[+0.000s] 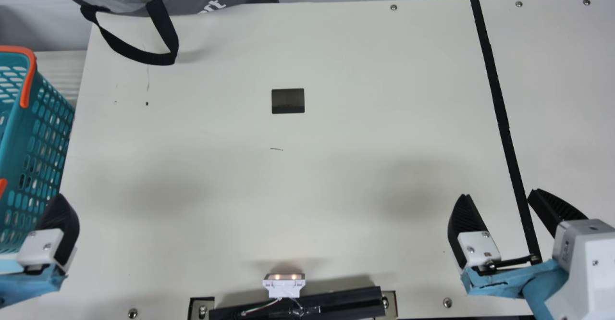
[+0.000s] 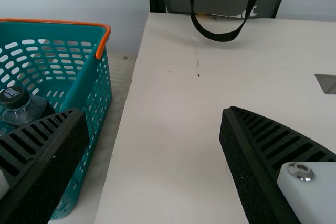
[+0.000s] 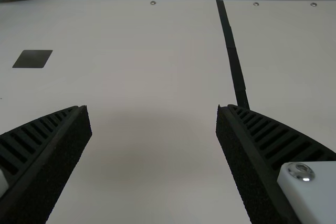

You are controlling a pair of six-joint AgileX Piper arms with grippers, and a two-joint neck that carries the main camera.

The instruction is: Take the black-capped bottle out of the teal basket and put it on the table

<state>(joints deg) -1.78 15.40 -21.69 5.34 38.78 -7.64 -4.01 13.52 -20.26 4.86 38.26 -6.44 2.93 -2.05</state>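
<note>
Watching the teal basket [image 1: 20, 123], nine o'clock, main view.
Black-capped bottle [image 2: 25, 110] is sitting inside; left gripper [image 2: 153, 110], eight o'clock, and right gripper [image 1: 499, 193], four o'clock, are gaping wide, gripping nothing. Coming in low, I'm risking clipping the basket and tipping it.

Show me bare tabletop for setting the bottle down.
Free: between the dark rectangle and the black strip; also between teal basket and rectangle, nearer than the bag strap. Crowded: far left by it; near right around the right gripper.
</note>
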